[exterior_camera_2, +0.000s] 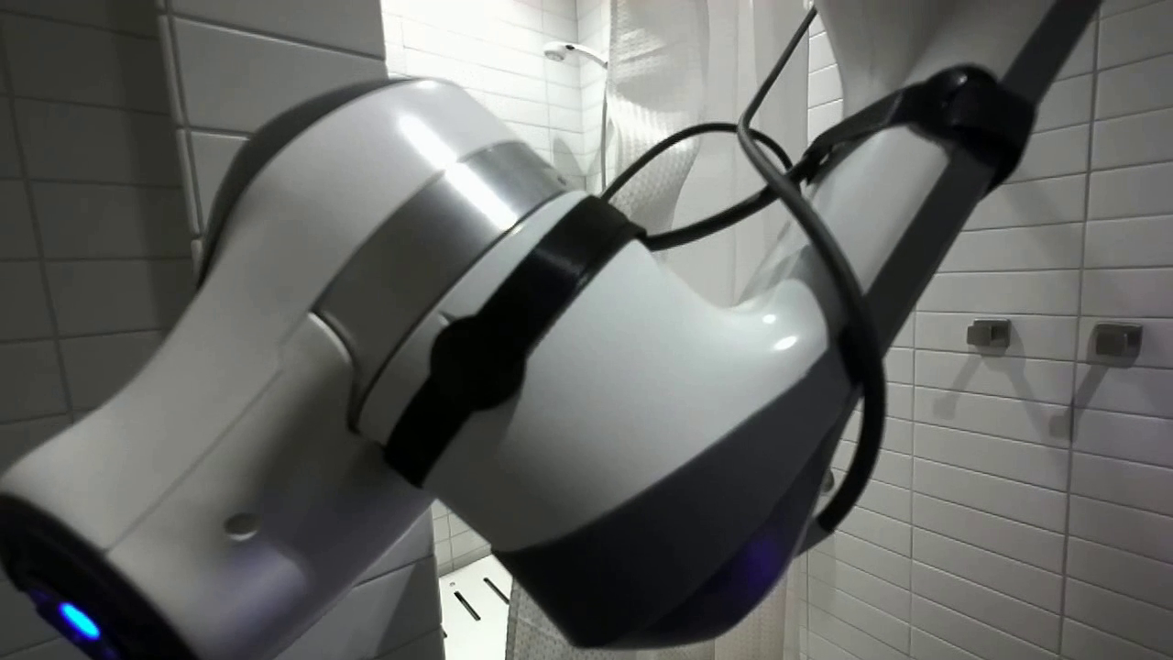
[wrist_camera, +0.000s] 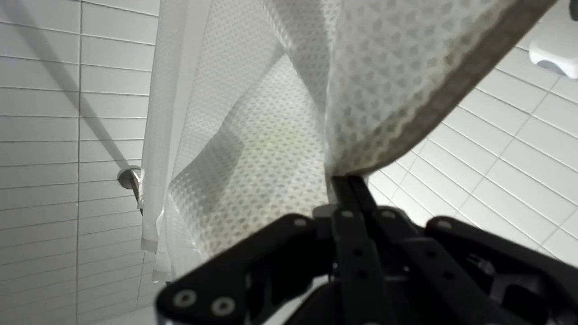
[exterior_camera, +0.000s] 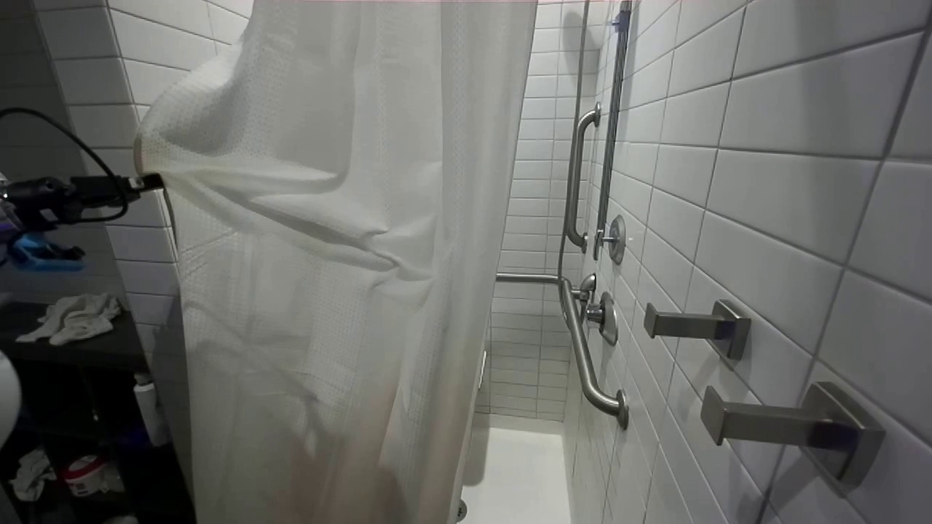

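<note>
A white textured shower curtain (exterior_camera: 328,240) hangs across the shower opening. My gripper (exterior_camera: 155,182) is at its left edge in an exterior view, and folds run from that point across the curtain. In the wrist view my gripper (wrist_camera: 350,178) is shut, its black fingertips together on the brown-edged border of the curtain (wrist_camera: 397,81). The pinched fabric is mostly hidden between the fingertips. The curtain (exterior_camera_2: 655,92) also shows partly behind my white arm (exterior_camera_2: 641,394), which hides the gripper in that exterior view.
Metal grab bars (exterior_camera: 579,182) and two square wall hooks (exterior_camera: 688,324) are on the tiled wall. A dark shelf (exterior_camera: 65,349) with a white cloth (exterior_camera: 76,319) and a white bottle (exterior_camera: 149,407) stands below the arm. A shower head (exterior_camera_2: 573,52) shows behind the arm.
</note>
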`<state>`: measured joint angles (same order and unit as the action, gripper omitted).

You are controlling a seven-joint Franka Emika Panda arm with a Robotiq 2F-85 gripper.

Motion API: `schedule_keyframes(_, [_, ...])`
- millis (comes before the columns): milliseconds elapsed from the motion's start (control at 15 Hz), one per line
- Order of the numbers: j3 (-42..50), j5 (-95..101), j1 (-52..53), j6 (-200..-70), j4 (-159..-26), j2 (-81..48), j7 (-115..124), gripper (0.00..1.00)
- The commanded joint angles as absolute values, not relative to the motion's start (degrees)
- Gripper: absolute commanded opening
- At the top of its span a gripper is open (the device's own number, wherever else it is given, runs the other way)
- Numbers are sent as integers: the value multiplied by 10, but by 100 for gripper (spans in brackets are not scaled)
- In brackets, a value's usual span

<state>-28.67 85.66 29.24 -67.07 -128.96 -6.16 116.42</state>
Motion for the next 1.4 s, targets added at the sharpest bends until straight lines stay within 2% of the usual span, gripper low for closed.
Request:
schedule_keyframes(0, [-288, 877, 298, -643, -1276, -79, 1164, 1])
schedule_keyframes(1333, [-287, 897, 339, -577, -1213, -164, 1161, 1])
